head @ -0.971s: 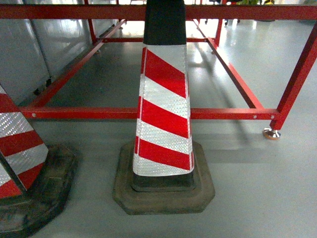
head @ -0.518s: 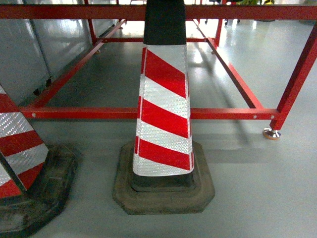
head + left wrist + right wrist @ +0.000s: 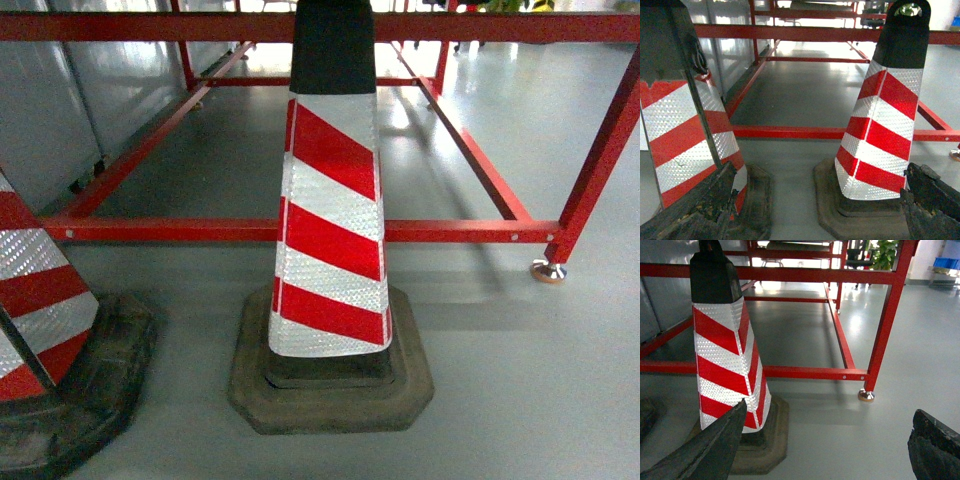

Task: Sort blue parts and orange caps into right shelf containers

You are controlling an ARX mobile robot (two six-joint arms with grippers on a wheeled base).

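Note:
No blue parts and no orange caps show in any view, and the right shelf containers are out of view. My left gripper (image 3: 815, 212) is open low over the grey floor, its worn black fingers (image 3: 705, 210) at the bottom corners of the left wrist view, with nothing between them. My right gripper (image 3: 825, 450) is also open and empty, its dark fingertips (image 3: 935, 447) spread wide over bare floor. Neither gripper appears in the head view.
A red-and-white striped traffic cone (image 3: 330, 220) stands right in front, a second cone (image 3: 30, 300) at the left. Behind them runs a low red metal frame (image 3: 450, 230) with a foot (image 3: 548, 269). A distant bright-blue shape (image 3: 945, 262) is too small to identify.

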